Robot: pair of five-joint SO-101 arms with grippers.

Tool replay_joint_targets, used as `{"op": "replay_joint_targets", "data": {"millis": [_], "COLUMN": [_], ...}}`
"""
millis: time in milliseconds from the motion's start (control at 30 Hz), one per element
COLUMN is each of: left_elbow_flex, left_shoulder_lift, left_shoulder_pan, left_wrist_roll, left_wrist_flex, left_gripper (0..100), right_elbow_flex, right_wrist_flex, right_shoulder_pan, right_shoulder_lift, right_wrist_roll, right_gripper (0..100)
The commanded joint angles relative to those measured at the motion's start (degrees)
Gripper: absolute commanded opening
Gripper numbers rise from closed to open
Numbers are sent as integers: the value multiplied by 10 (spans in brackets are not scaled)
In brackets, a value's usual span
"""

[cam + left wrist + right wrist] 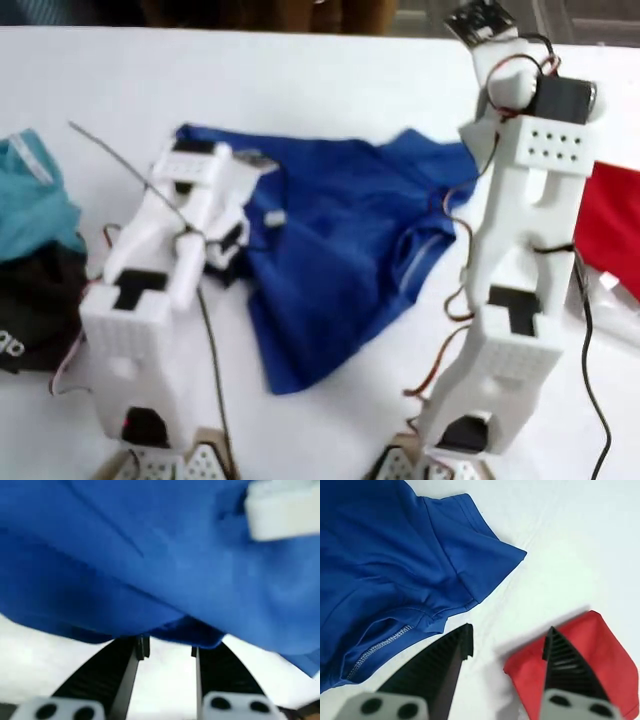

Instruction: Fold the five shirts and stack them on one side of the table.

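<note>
Left gripper sits low over the table, jaws parted a moderate way with bare white surface visible between the two black fingers. A folded edge of the blue shirt lies right at the fingertips. It looks like it sits just past them rather than pinched, but the view is too close to be sure. From above, the left arm leans in at that shirt's left edge. The shirt is spread rumpled and unfolded across the middle of the table, between the two arms. At the left edge of the table a teal shirt is bunched up, with a black shirt touching it on the near side. The right arm stretches toward the far side. Right gripper is spread wide and holds nothing, hovering over bare table. A blue sleeve lies beside one finger, and a red shirt sits under the other at the right edge of the table, apart from the blue one.
</note>
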Motion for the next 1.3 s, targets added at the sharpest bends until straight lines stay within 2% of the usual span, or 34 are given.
{"op": "replay_joint_targets", "data": {"millis": [0,200,600,767,900,1167,1267], "left_elbow_flex": [-57,-87,-91,-95,-95,-148,-145], "left_shoulder_lift": [-4,-3,34,91,94,94,93], "left_shoulder_pan": [-1,4,29,33,28,21,11], "left_wrist_roll": [-37,-97,-170,-169,-155,-154,-175], "left_wrist_flex": [7,52,50,50,55,117,120], "left_gripper": [162,162,164,154,15,26,26], "right_elbow_flex": [-1,0,0,0,0,0,0], "right_wrist_flex": [8,8,8,8,8,8,8], "right_shoulder_pan": [7,4,3,3,3,3,3], "right_shoulder_lift": [-42,-38,-37,-37,-37,-37,-36], "right_wrist_roll": [2,1,1,1,1,1,1], "right_gripper": [233,233,233,233,233,233,233]}}
